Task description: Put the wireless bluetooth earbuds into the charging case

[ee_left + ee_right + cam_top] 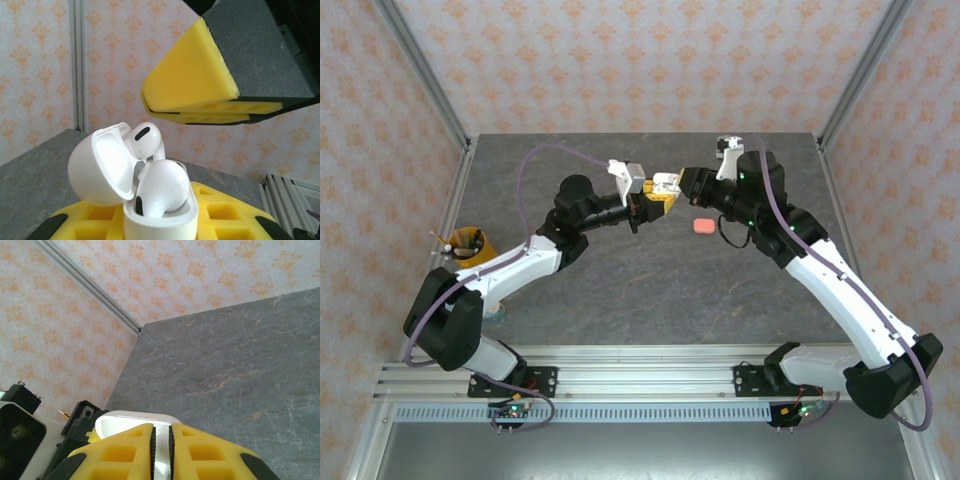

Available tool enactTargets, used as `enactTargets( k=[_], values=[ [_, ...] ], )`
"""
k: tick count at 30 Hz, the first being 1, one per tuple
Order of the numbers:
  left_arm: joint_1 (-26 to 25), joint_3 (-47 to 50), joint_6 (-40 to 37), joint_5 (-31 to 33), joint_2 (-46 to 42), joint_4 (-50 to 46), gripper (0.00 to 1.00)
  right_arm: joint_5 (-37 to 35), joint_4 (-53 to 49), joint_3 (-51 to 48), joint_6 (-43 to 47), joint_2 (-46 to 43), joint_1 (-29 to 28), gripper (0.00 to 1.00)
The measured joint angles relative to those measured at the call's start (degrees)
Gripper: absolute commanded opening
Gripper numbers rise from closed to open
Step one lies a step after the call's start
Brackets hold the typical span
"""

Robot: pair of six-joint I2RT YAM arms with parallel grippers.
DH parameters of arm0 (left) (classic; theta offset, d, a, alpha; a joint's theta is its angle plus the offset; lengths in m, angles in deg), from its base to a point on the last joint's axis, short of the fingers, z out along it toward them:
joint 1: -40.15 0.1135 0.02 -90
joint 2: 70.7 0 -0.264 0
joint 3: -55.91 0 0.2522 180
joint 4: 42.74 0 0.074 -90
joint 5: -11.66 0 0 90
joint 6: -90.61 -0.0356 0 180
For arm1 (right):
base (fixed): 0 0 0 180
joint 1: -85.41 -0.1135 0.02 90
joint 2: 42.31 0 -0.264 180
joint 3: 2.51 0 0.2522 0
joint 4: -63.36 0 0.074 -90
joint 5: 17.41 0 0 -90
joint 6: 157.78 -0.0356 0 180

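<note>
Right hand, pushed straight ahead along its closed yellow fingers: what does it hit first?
Most likely the open lid of the white rounded charging case, whose rim sits just past the tips of the right hand. Depth is unclear, so it might skim just over the lid instead.

Nothing legible anywhere: no lettering, brand or number. The white charging case (107, 170) and the earbuds (162, 187) in it show plain shells, and the wallpaper (35, 75) carries only a repeating orange ornament — a pattern, not a sign.
</note>
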Motion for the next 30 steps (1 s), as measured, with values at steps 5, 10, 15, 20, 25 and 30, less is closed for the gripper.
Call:
enactTargets(
  k=[5,10,15,20,25,30],
  values=[
    [0.0,0.0,0.0,0.0,0.0,-0.2,0.00,0.9,-0.4,1.7,0.0,2.7,0.0,0.19],
    [0.0,0.0,0.0,0.0,0.0,-0.7,0.00,3.0,-0.4,1.8,0.0,3.1,0.1,0.19],
    [0.0,0.0,-0.1,-0.5,0.0,-0.9,0.00,5.9,-0.5,1.9,0.0,3.1,0.3,0.19],
    [0.0,0.0,-0.2,-0.9,0.0,-1.0,0.00,7.6,-1.2,1.8,0.3,2.6,1.7,0.22],
    [0.0,0.0,-0.7,-1.0,0.0,-1.0,0.00,7.9,-1.6,0.2,-0.3,0.3,5.0,0.28],
    [0.0,0.0,-0.7,-1.0,0.0,-1.0,0.00,8.2,-1.6,0.1,-0.7,-1.2,6.6,0.31]
  ],
)
